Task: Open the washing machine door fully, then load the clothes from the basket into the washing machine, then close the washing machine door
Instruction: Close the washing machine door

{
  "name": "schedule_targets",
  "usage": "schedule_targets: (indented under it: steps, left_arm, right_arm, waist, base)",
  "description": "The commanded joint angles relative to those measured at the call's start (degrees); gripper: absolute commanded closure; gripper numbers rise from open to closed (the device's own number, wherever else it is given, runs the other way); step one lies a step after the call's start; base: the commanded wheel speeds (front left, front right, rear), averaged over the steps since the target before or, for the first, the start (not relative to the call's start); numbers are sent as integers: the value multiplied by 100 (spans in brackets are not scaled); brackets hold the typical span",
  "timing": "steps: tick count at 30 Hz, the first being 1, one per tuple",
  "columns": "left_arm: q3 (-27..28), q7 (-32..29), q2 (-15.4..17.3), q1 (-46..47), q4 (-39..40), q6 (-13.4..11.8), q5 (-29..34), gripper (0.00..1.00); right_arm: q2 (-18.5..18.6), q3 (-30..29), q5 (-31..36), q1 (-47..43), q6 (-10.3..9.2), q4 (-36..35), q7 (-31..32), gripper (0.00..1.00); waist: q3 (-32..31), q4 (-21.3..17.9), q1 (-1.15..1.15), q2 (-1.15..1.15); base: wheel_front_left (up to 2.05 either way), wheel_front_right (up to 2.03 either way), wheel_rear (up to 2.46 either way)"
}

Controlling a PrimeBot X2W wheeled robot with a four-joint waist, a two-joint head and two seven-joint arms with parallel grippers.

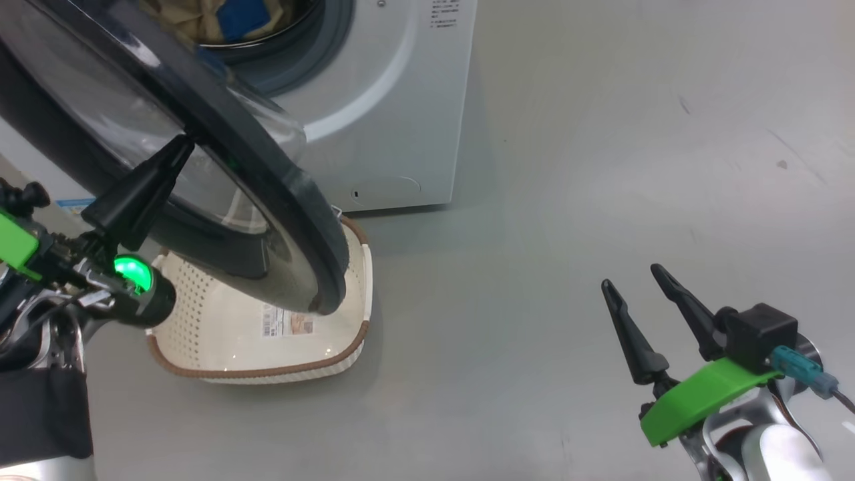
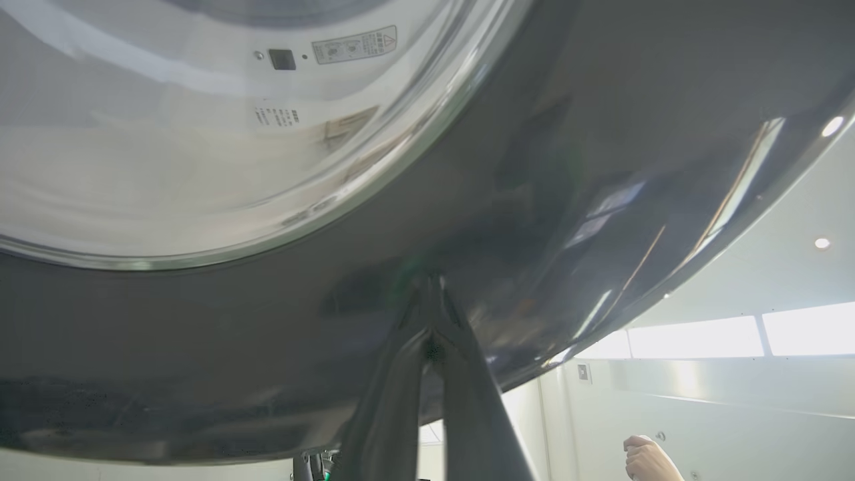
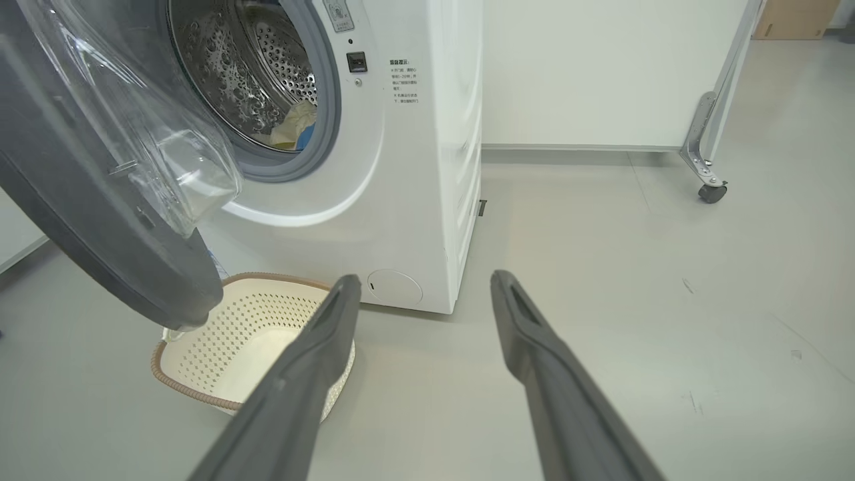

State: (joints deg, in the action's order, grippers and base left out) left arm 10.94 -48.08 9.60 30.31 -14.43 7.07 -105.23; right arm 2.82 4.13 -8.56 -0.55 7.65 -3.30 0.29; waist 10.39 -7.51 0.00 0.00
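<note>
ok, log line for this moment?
washing machine door: part open | left gripper: shut, tips on it | right gripper: open, over floor | clothes: in drum | basket: on floor

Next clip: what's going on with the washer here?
The left gripper, jaws shut, has its tips against the glossy outer face of the washing machine door, which stands partly open above the basket. The clothes lie inside the drum of the washing machine, and the visible part of the basket holds nothing. The right gripper hangs open over the floor, holding nothing. It looks like the closing step, with the door not yet shut.
</note>
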Motion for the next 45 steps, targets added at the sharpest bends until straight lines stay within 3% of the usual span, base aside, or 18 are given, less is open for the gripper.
schedule_targets:
  steps: [1, 18, 31, 39, 45]
  left_arm:
    - [192, 15, 137, 318, 178, 40, 55, 100]
    - [472, 437, -128, 1056, -85, 41, 828, 100]
    - [601, 1008, -126, 1314, -17, 41, 1550, 100]
    - [567, 1174, -188, 1272, 71, 41, 1605, 100]
    - [527, 1175, -282, 1039, 152, 42, 1574, 100]
  right_arm:
    - [10, 120, -24, 282, -16, -168, -86, 0]
    - [7, 227, -275, 388, -16, -11, -328, 0]
    - [6, 352, -393, 465, -16, 151, -489, 0]
    - [6, 385, -468, 521, -16, 274, -607, 0]
    - [6, 295, -431, 552, -16, 329, -651, 0]
  waist:
    - [40, -119, 0, 0]
    - [269, -918, 0, 0]
    - [352, -1378, 0, 0]
    - [367, -1452, 0, 0]
    - [297, -1290, 0, 0]
  base:
    - [0, 0, 0]
    - [0, 0, 0]
    - [0, 0, 0]
    - [0, 0, 0]
    - [0, 0, 0]
